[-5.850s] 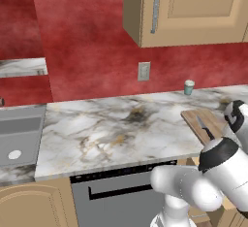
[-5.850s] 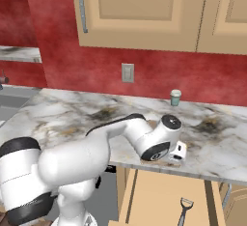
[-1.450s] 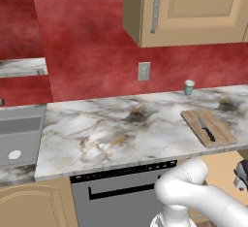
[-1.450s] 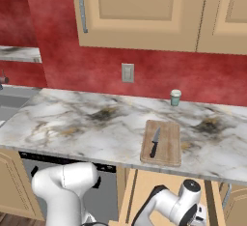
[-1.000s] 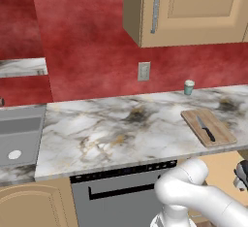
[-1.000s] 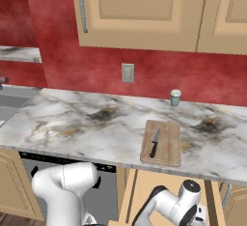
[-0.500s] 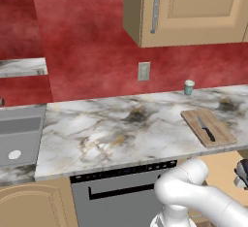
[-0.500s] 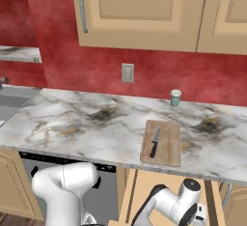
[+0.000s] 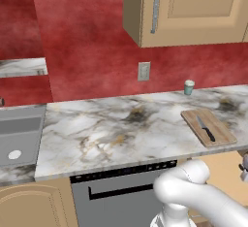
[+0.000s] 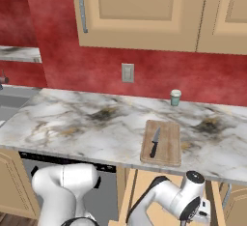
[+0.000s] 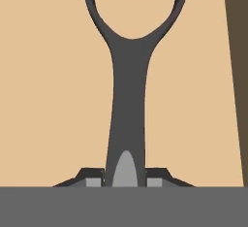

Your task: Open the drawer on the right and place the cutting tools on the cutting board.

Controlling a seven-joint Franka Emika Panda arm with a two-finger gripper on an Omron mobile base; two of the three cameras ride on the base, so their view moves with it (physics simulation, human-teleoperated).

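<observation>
The black-handled knife (image 9: 206, 128) (image 10: 154, 143) lies on the light-brown cutting board (image 9: 220, 135) (image 10: 168, 148) on the counter. Below the counter's right end the tan drawer (image 10: 126, 191) (image 9: 218, 160) stands open. My arm reaches down into it. In the hand view the dark-handled tool (image 11: 128, 114) lies on the drawer floor (image 11: 53, 100), with its forked metal head toward the top of the view. My gripper (image 11: 127, 180) sits at the handle's end, and the fingertips (image 11: 93, 177) press against both sides of it, shut on the handle.
A small green cup (image 9: 189, 87) (image 10: 175, 97) stands by the red wall behind the board. The dark dishwasher front (image 9: 116, 197) is left of the drawer and a sink (image 9: 19, 134) is at the far left. The drawer's side wall (image 11: 237, 75) runs close to the tool.
About six seconds ago the arm was up over the board; now it is down in the open drawer. Over the last second the arm has barely moved.
</observation>
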